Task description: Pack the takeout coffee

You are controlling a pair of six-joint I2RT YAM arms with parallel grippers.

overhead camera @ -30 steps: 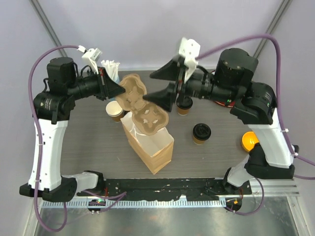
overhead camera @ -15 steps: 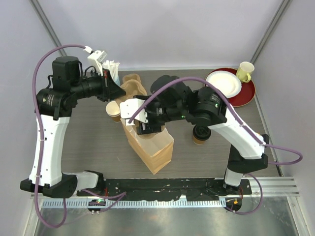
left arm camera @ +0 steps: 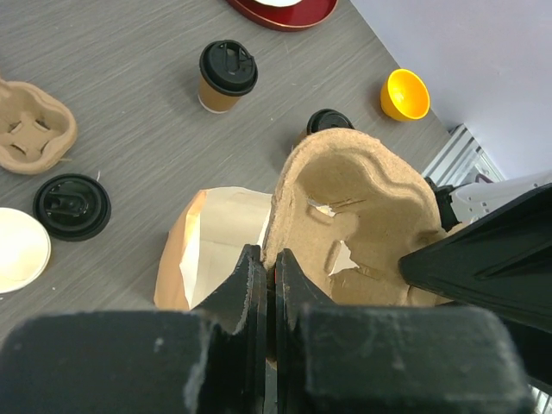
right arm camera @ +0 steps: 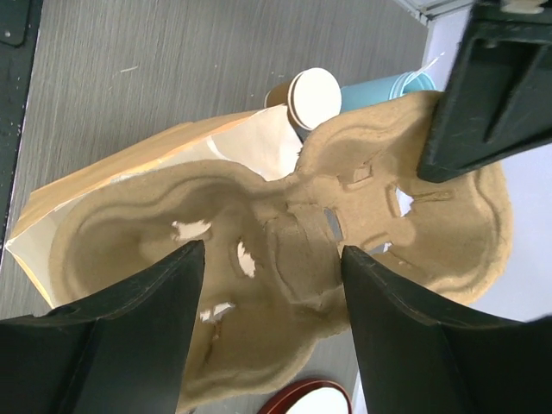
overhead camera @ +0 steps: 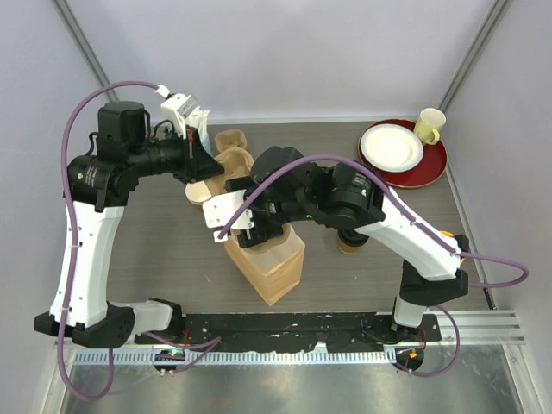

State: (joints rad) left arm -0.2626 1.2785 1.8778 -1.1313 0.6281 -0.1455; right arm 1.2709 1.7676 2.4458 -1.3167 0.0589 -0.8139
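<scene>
My left gripper (left arm camera: 269, 259) is shut on the rim of a brown pulp cup carrier (left arm camera: 349, 216), which hangs tilted over the open paper bag (left arm camera: 211, 237). From above, the left gripper (overhead camera: 207, 162) holds the carrier (overhead camera: 235, 162) beside the bag (overhead camera: 272, 263). My right gripper (right arm camera: 272, 259) is open, and its fingers (right arm camera: 138, 336) straddle the carrier's (right arm camera: 285, 233) middle. One takeout coffee (left arm camera: 227, 76) stands lidded on the table. The other (left arm camera: 329, 121) is partly hidden behind the carrier. From above, my right arm leaves only one coffee (overhead camera: 349, 245) showing.
A second carrier (left arm camera: 33, 128), a loose black lid (left arm camera: 72, 205) and an open lidless cup (left arm camera: 17, 250) lie left of the bag. An orange bowl (left arm camera: 405, 93) sits to the right. A red plate (overhead camera: 431, 164) with a yellow mug (overhead camera: 429, 125) stands at the back right.
My right arm has come down toward the bag, and its gripper has turned down around the carrier. The left gripper has shifted slightly right with the carrier.
</scene>
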